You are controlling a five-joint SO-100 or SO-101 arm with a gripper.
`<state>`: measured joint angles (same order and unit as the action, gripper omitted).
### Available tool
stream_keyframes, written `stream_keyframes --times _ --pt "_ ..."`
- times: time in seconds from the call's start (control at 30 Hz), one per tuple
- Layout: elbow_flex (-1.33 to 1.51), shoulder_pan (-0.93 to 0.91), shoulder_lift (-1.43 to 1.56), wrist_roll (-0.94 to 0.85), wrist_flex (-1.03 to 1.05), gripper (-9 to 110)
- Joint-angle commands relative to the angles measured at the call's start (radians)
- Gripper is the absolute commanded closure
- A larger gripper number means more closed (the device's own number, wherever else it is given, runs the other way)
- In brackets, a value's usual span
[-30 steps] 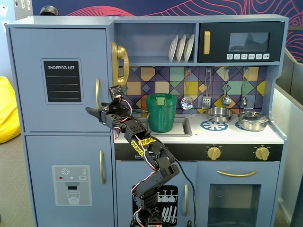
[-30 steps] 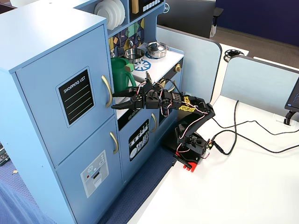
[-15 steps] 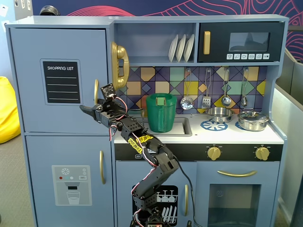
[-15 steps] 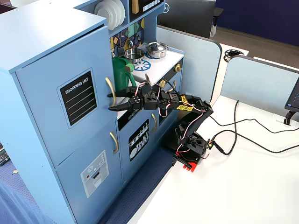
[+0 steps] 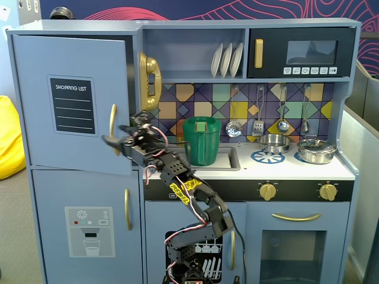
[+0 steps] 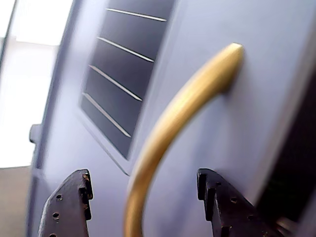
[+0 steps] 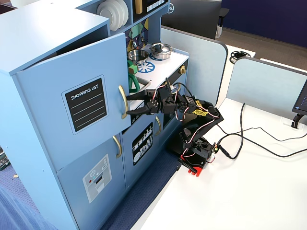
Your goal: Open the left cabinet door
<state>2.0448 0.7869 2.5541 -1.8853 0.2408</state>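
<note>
The left cabinet door [image 5: 71,71] is blue-grey with a black "SHOPPING LIST" panel [image 5: 71,105] and a vertical gold bar handle [image 5: 112,127]. It stands ajar, its handle side swung out from the cabinet; a gap shows along its top in a fixed view [image 7: 72,81]. My gripper [image 5: 113,142] is open at the lower part of the handle. In the wrist view the gripper [image 6: 143,177] has one finger [image 6: 69,207] on each side of the gold handle [image 6: 182,108], not touching it. The gripper also shows beside the handle in a fixed view [image 7: 132,108].
Below is the blue door with the ice dispenser graphic [image 5: 89,231]. A green pitcher [image 5: 201,141] stands in the sink behind the arm, and a gold phone [image 5: 149,80] hangs beside the door. The arm's base [image 7: 194,160] and cables [image 7: 249,139] lie on the white table.
</note>
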Motion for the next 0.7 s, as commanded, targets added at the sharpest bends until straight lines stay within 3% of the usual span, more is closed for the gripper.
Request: stream_keyframes --times 0.0,0.37,0.67 --pt "0.025 -0.098 0.12 0.038 0.058 82" --pt "0.046 -0.199 0.202 0.067 0.186 83" --pt "-0.035 -0.359 -0.037 0.083 0.121 82"
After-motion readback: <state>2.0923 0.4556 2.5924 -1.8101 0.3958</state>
